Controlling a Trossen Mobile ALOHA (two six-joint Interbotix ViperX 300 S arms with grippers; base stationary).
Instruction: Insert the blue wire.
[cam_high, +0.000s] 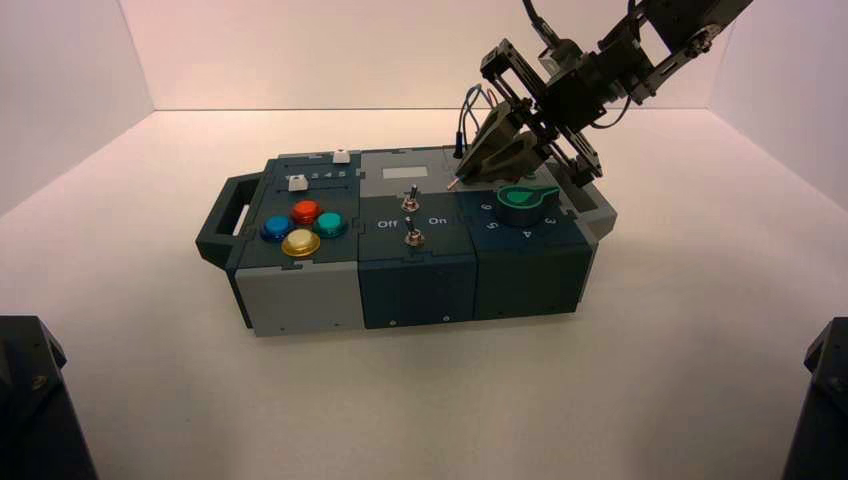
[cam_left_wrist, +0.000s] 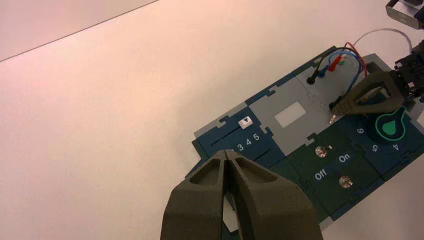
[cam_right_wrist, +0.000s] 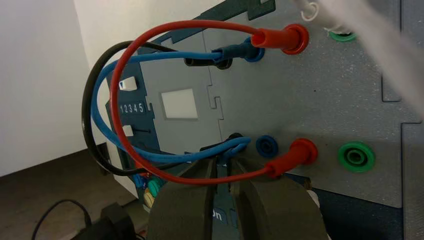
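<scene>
The blue wire (cam_right_wrist: 165, 158) arcs over the gray panel, one end seated in a far socket; its loose plug is gripped in the right hand (cam_right_wrist: 225, 162), by the empty blue socket (cam_right_wrist: 267, 146). The lead looks light and floppy, likely to spring sideways; its slim plug, probably stiff, is the place to grip. The clenched left hand (cam_left_wrist: 226, 153) waits short of the box (cam_high: 420, 290).

The box (cam_high: 417, 290) and the bench (cam_high: 400, 400) are looked down on in the high view, from above and behind the arms. In the left wrist view, the box is seen from above, past the left end effector (cam_left_wrist: 226, 154). In the right wrist view, the grey socket panel (cam_right_wrist: 320, 92) is faced closely. The white window (cam_high: 405, 172) is shared by all three.
</scene>
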